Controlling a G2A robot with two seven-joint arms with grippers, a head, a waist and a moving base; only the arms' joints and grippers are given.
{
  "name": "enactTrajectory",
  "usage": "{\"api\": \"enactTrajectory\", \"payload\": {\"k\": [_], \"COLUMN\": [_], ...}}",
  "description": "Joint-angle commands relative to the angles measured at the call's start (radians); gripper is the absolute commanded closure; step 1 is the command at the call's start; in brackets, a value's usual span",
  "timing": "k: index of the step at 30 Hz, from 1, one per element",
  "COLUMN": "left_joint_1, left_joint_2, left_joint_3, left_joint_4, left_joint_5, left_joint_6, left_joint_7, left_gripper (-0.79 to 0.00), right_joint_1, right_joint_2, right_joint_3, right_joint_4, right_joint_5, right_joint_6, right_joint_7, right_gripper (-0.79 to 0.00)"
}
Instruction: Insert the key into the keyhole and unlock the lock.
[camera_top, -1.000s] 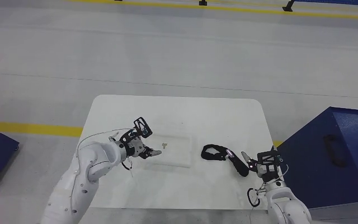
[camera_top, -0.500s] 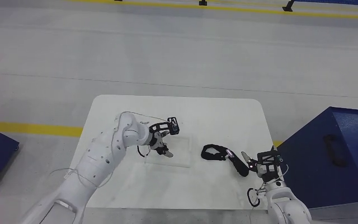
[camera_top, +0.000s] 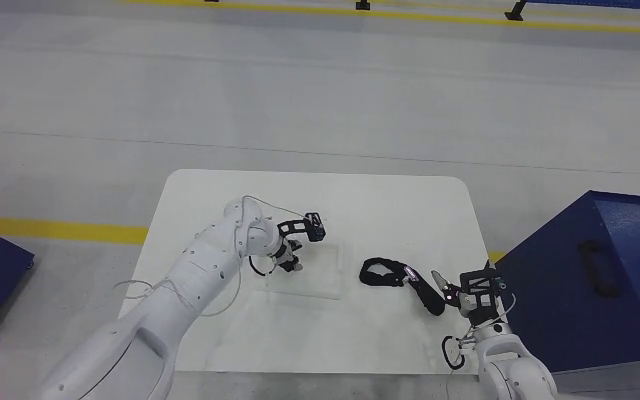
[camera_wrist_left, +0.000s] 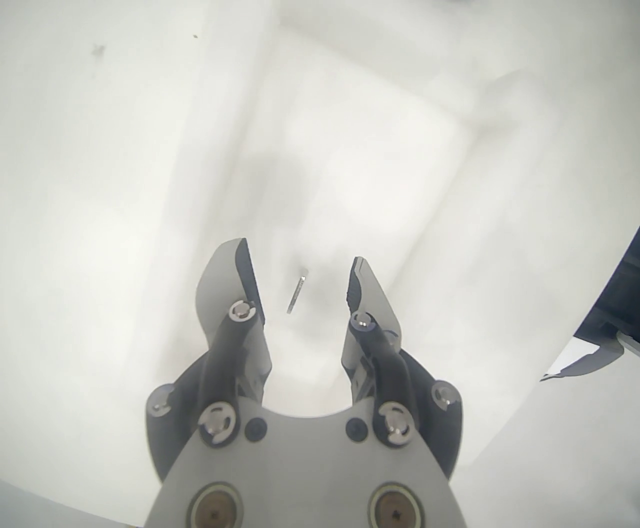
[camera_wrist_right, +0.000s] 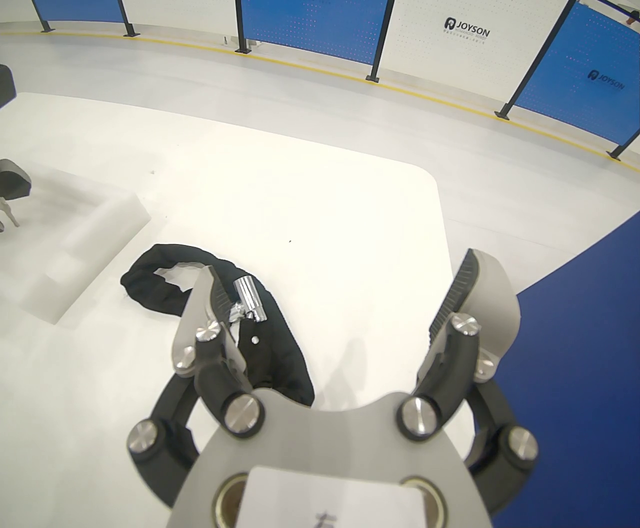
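Since a second ago my left arm has come down and a little to the right, and its left gripper now hangs over the left part of the white foam tray, which sits near the middle of the table. My right arm has kept its place.

On the left wrist view I see the jaws parted, with the key lying in the tray's recess between them. It shows as a thin edge-on sliver, and neither pad touches it.

The lock, a black sleeved chain with a shiny metal end, lies on the table between the tray and the right edge. My right gripper sits by the near right corner, spread wide and holding nothing. One finger looks close to the lock's metal end on the right wrist view, but it is well above it and they do not touch.
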Motion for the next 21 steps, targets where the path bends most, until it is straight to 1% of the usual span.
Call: {"api": "enactTrajectory", "payload": {"k": [1, 2, 3, 4, 5, 6, 7, 12, 15, 18, 21], "left_joint_1": [-0.010, -0.015, -0.021, -0.026, -0.030, -0.034, -0.038, -0.055, -0.061, -0.067, -0.073], "left_joint_2": [-0.013, -0.019, -0.024, -0.028, -0.033, -0.036, -0.040, -0.054, -0.058, -0.058, -0.050], "left_joint_3": [0.008, 0.011, 0.015, 0.018, 0.020, 0.022, 0.023, 0.032, 0.041, 0.041, 0.029], "left_joint_4": [0.033, 0.046, 0.058, 0.069, 0.078, 0.088, 0.098, 0.135, 0.140, 0.139, 0.138], "left_joint_5": [-0.017, -0.022, -0.024, -0.026, -0.027, -0.030, -0.033, -0.029, -0.002, 0.007, 0.002], "left_joint_6": [-0.020, -0.027, -0.032, -0.034, -0.040, -0.046, -0.049, -0.062, -0.064, -0.082, -0.111], "left_joint_7": [0.000, 0.000, 0.001, 0.003, 0.005, 0.007, 0.010, 0.020, 0.032, 0.049, 0.069], "left_gripper": [-0.320, -0.299, -0.252, -0.154, -0.080, -0.031, -0.003, 0.000, 0.000, 0.000, 0.000], "right_joint_1": [0.000, 0.000, 0.000, 0.000, 0.000, 0.000, 0.000, 0.000, 0.000, 0.000, 0.000], "right_joint_2": [0.000, 0.000, 0.000, 0.000, 0.000, 0.000, 0.000, 0.000, 0.000, 0.000, 0.000], "right_joint_3": [0.000, 0.000, 0.000, 0.000, 0.000, 0.000, 0.000, 0.000, 0.000, 0.000, 0.000], "right_joint_4": [0.000, 0.000, 0.000, 0.000, 0.000, 0.000, 0.000, 0.000, 0.000, 0.000, 0.000], "right_joint_5": [0.000, 0.000, 0.000, 0.000, 0.000, 0.000, 0.000, 0.000, 0.000, 0.000, 0.000], "right_joint_6": [0.000, 0.000, 0.000, 0.000, 0.000, 0.000, 0.000, 0.000, 0.000, 0.000, 0.000], "right_joint_7": [0.000, 0.000, 0.000, 0.000, 0.000, 0.000, 0.000, 0.000, 0.000, 0.000, 0.000], "right_gripper": [-0.785, -0.785, -0.785, -0.785, -0.785, -0.785, -0.785, -0.785, -0.785, -0.785, -0.785]}}
